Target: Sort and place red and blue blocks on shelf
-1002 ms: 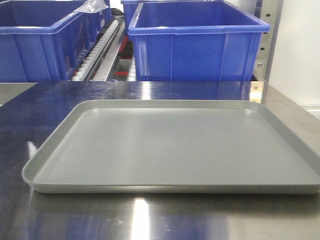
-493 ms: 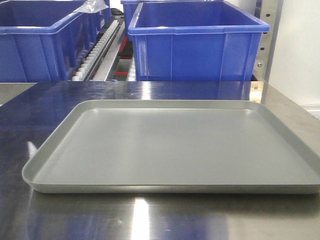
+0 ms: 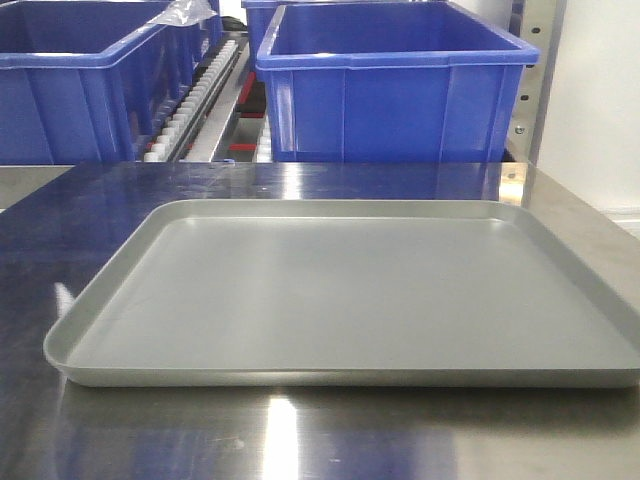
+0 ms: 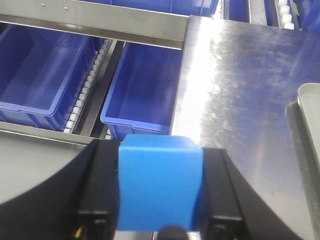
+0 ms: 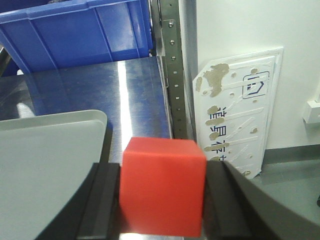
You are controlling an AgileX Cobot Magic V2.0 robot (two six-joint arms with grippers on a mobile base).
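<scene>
In the left wrist view the light blue block [image 4: 160,192] sits clamped between the black fingers of my left gripper [image 4: 161,150], held above the shelf's shiny front rail [image 4: 100,22] and the bins under it. The right wrist view shows the red block [image 5: 162,195] squeezed between the fingers of my right gripper [image 5: 161,170], just right of the grey tray's corner and in front of the shelf upright [image 5: 172,75]. Neither gripper nor block appears in the front view, where the shelf's white roller track [image 3: 195,95] runs between bins.
A shallow grey tray [image 3: 110,270] lies on the steel tabletop [image 3: 300,180]. Large dark-blue bins [image 3: 390,90] stand behind it, and others [image 4: 45,75] sit on the lower tier. A white panel [image 5: 240,120] leans on the wall right of the upright.
</scene>
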